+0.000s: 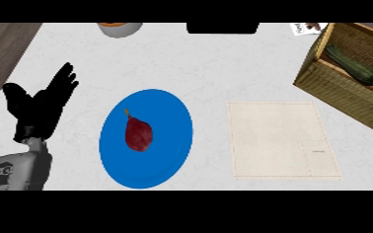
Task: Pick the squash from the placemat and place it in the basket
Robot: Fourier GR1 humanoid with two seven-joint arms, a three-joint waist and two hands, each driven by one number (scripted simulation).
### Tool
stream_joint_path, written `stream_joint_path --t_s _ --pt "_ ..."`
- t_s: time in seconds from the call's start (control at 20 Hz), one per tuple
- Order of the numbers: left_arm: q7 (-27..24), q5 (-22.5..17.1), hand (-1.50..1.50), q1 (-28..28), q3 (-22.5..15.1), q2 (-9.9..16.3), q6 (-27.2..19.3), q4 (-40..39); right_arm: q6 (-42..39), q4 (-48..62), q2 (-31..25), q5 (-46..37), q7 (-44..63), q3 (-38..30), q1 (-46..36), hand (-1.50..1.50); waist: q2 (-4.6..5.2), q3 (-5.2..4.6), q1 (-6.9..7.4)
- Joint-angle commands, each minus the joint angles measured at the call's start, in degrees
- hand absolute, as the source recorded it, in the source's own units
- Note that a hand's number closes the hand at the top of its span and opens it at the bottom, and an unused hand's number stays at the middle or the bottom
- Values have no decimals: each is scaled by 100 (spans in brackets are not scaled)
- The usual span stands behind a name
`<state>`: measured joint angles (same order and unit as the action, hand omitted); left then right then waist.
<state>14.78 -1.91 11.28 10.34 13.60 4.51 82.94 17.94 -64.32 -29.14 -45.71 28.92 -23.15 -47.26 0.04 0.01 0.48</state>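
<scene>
A dark green squash (350,62) lies inside the wicker basket (324,81) at the upper right. Nothing lies on the beige placemat (284,140), which sits right of centre. My left hand (38,106) shows at the left edge, open with its fingers pointing up, holding nothing and well away from the placemat and basket. My right hand is out of the view.
A blue plate (166,111) left of centre carries a dark red pear-shaped fruit (138,134). At the counter's far edge stand a grey bowl (120,28) and a black object (222,27). A small card (306,27) lies beside the basket.
</scene>
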Motion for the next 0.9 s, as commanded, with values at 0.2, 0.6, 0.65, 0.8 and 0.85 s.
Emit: stream_joint_path --t_s 0.2,0.6,0.65,0.8,0.85 --pt "-117 32 0 59 69 42 2 -230 717 -551 -196 783 189 -1015 15 -150 -21 -1 -123" --pt "-49 13 0 -36 63 -32 -39 -163 -707 -1744 -1038 2633 146 -2460 1434 -150 -47 3 -238" --pt "-74 98 0 119 90 -44 -189 -235 -788 -1815 -855 2865 4 -2678 1835 -150 -42 5 -263" --pt "-193 9 0 -213 114 3 -4 -99 -1623 -2235 -945 3373 8 -3057 2670 -150 -56 3 -265" --pt "71 -34 0 -31 163 80 -29 -37 -1716 -2276 -926 3550 -25 -3208 2817 -150 -42 3 -209"
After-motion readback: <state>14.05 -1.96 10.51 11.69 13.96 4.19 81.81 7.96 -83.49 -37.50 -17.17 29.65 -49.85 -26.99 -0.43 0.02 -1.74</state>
